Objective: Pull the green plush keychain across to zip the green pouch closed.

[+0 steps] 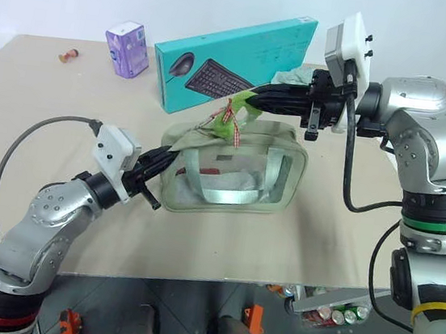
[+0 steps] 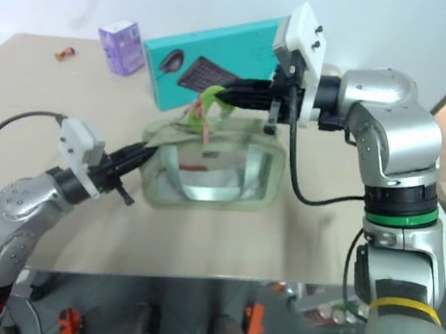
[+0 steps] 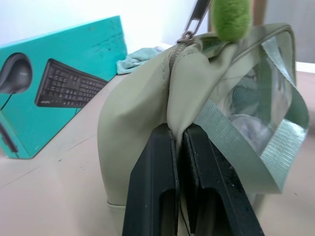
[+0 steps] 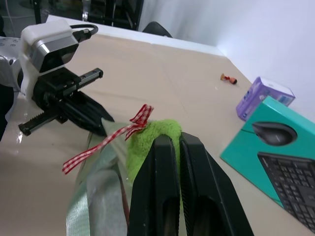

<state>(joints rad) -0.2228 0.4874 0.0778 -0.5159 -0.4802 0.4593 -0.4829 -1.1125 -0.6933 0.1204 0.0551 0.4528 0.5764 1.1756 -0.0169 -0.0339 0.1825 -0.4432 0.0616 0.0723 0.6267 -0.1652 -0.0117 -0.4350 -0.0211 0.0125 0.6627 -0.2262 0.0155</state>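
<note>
Gripping soft goods both ways: the right pincer is clamped on the green plush keychain above the green pouch, mid-surface, and the left pincer pinches fabric at the pouch's near-left end. Both look light, limp and squashy; that end hold seems wise for tension. The beige surface is flat, a keyboard box behind.

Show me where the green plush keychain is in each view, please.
Left eye: above the pouch's top, held in the right fingers, green plush keychain.
Right eye: same spot.
Left wrist: top edge, above the zipper.
Right wrist: behind the black fingers.
Shared landmark: teal keyboard box.
</note>
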